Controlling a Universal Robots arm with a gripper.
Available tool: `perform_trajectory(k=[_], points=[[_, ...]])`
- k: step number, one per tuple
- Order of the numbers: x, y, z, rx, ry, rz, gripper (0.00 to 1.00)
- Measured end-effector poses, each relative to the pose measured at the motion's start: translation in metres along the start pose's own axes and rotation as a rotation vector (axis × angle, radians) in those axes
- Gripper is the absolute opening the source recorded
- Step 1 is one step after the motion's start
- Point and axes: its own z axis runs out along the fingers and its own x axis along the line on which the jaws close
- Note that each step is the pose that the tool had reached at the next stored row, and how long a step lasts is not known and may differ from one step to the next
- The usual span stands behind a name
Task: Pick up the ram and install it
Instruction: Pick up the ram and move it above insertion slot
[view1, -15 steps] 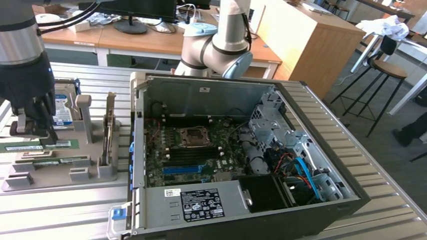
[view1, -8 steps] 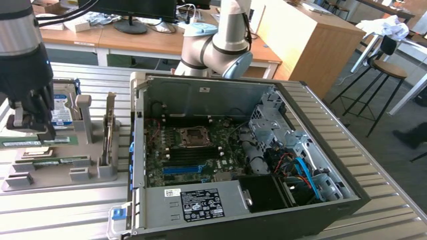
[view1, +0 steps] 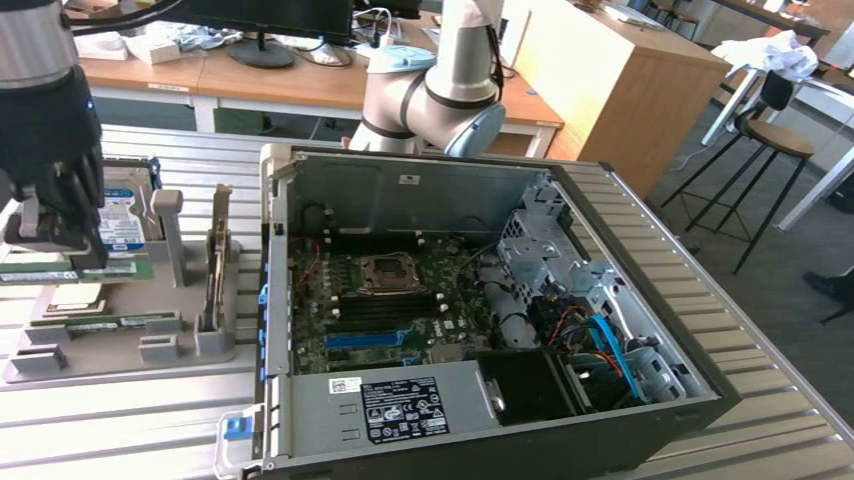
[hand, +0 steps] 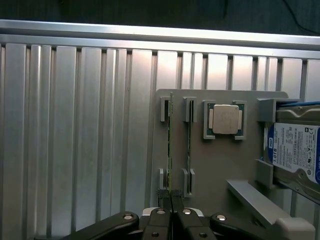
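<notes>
Status: early, pick stage. The ram (hand: 170, 140) hangs on edge in the pincer above its empty slots at the outer edge of the grey parts holder (hand: 220, 170). A second stick (hand: 188, 142) sits in the next slots inward, and the CPU (hand: 223, 120) is further in. As far as I can tell, the ram is lifted clear of the holder.

Install not started. The open PC case (view1: 507, 300) sits beside the holder on the slatted tabletop (hand: 75, 140) with the motherboard (view1: 387, 300) exposed, well apart from the ram.

Pincer (hand: 171, 196): jaws together, barely a gap. It sits over one end of the holder. The ram's thin edge runs straight into the seam between the fingertips, so I read it as clamped near the middle of the stick. The fingers hide the contact itself, but the lifted stick confirms the grip.
</notes>
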Motion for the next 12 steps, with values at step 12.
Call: perform_trajectory(k=[12], points=[[0.0,-0.0011,-0.0274,-0.0001,0.0001,0.0,0.11]])
